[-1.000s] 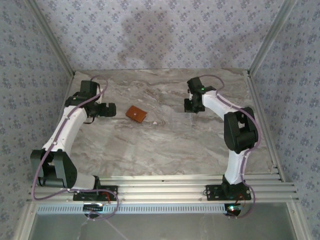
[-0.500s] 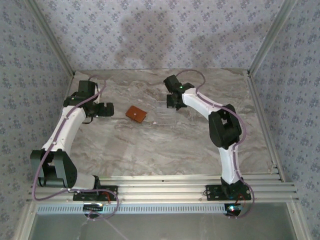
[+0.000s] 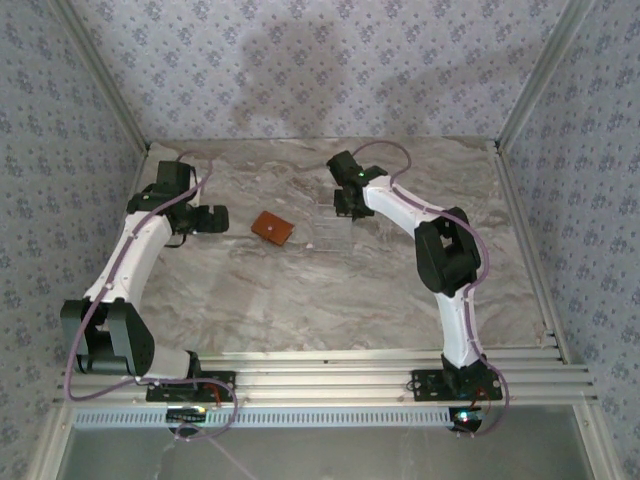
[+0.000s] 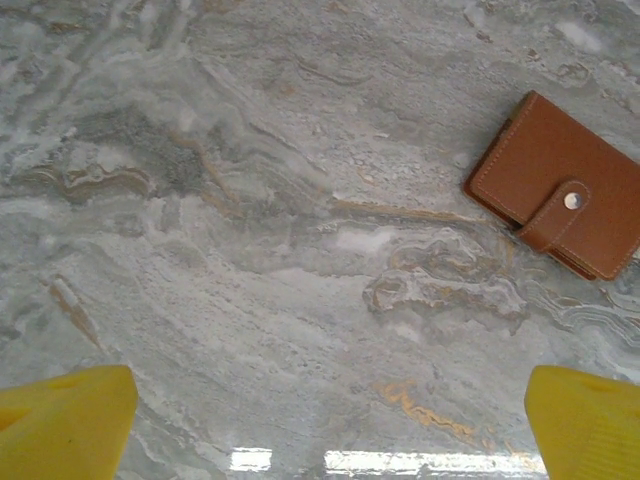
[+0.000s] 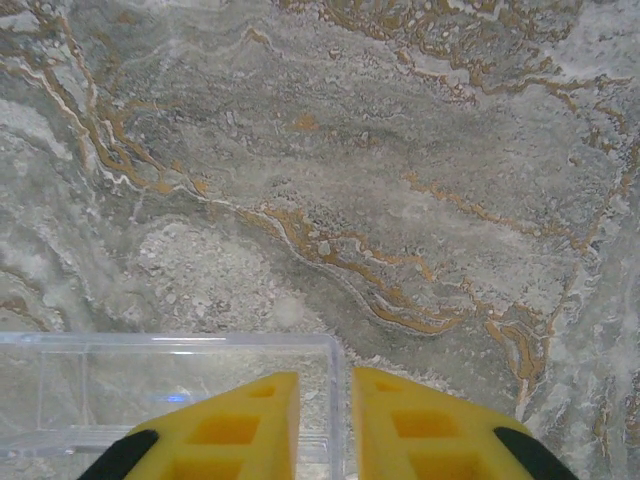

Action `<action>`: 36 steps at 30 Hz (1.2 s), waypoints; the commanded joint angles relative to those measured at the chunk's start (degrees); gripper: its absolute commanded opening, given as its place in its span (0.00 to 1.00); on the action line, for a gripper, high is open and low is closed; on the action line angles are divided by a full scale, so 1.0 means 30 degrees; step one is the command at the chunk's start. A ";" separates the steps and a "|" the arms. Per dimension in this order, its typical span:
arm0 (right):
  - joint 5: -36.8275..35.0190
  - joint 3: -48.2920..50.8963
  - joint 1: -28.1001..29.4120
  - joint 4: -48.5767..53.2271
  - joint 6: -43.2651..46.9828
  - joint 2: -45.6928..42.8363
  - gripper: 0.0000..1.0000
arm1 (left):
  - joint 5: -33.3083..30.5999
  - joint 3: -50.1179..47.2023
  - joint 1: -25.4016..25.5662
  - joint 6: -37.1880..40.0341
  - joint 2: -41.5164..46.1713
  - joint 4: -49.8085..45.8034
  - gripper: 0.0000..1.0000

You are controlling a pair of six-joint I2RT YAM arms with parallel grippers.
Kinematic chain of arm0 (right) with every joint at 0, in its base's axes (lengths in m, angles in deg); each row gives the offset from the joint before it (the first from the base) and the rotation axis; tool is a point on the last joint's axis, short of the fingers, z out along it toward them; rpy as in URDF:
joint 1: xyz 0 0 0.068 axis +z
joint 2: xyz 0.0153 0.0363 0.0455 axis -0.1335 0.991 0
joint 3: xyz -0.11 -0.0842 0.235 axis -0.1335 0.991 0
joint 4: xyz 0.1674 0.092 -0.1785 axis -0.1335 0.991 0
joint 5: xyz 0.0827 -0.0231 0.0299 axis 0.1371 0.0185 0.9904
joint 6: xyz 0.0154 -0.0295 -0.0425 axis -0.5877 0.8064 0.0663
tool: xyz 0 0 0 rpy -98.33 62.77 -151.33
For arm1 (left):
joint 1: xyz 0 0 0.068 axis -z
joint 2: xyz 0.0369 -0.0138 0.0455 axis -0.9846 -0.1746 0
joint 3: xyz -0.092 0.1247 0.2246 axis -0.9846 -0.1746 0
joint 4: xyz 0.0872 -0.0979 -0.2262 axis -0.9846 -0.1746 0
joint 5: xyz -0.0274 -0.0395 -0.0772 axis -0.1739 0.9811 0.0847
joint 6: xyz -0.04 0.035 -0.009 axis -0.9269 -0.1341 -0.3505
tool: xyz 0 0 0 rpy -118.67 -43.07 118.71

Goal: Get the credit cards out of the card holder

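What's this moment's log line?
brown leather card holder: closed, snapped, on marble table | left jaws: open, empty | right jaws: narrow gap at clear plastic tray

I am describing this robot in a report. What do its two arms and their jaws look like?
The left arm and the right arm have white links and black joints. A purple cable runs along each. A green light glows near the right arm's far end. The jaws are bright yellow, blocky plastic; the right pair has square hollows.

card holder flat on table | left claw near | right claw farther
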 commanded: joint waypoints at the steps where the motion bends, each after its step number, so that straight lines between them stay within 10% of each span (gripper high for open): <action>1: -0.0237 -0.0612 -0.0030 0.0864 0.0238 -0.0891 0.26 | 0.1440 0.0993 -0.0001 -0.0785 -0.0820 -0.1098 0.99; 20: -0.0229 0.2324 -0.0440 0.0933 0.0954 -0.5742 0.32 | -0.1104 0.7520 0.4566 -2.1282 -1.1201 -0.3746 0.99; 36: 0.0144 0.4373 -0.1162 0.0442 0.1019 -0.7368 0.35 | -0.0036 1.0130 0.4948 -2.4012 -1.3992 -0.3312 1.00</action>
